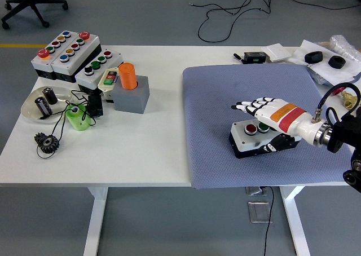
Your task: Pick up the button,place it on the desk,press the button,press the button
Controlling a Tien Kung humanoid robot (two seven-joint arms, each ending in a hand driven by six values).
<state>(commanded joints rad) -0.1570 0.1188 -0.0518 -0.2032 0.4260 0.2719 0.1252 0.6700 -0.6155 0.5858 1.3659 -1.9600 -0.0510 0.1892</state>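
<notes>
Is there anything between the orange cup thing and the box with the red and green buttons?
Just bare white table and blue-grey mat, in the head view.

A woven grey cloth mat (225,92) with a rough matt weave covers the smooth white table's (146,149) right end. On it, the plastic button box (249,142) looks smooth; the right hand's (269,110) white shell is glossy.
</notes>
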